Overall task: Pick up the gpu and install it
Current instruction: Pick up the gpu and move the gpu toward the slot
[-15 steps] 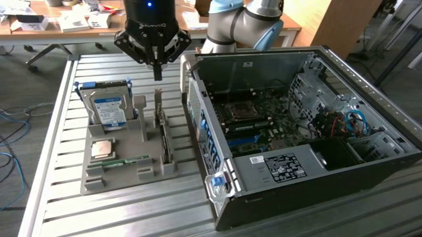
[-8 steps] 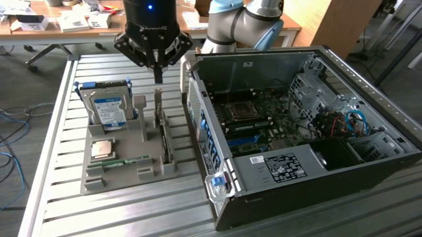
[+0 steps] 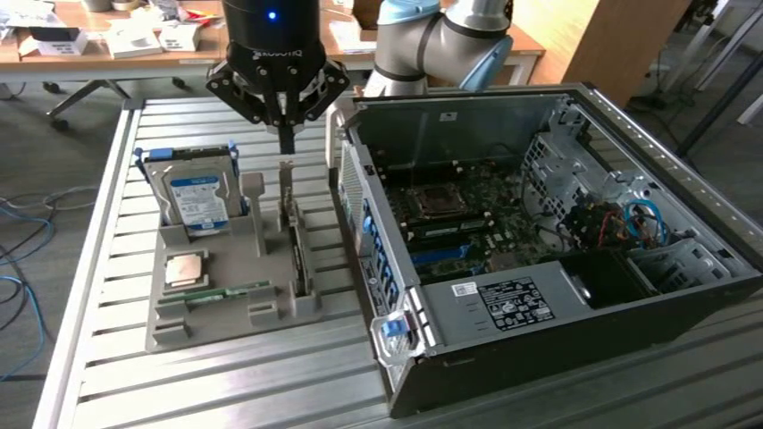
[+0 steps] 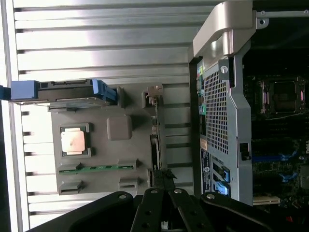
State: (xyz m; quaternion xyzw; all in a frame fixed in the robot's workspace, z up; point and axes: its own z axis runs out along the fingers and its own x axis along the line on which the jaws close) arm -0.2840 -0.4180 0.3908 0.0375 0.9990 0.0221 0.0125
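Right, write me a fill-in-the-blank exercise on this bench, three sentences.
1. The shut gripper hangs just above the ____, which stands on edge in the grey holder.
2. The hard drive in that holder carries a ____-and-white label.
3. The computer case lies with its side ____, motherboard exposed.
Missing words: gpu; blue; open.

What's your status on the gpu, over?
Tool shut, directly above gpu bracket end. Card on edge in holder, not yet in case. Nothing between tool and card.

Ribbed metal table [image 3: 238, 375]; seemingly plastic tray [image 3: 173, 335]
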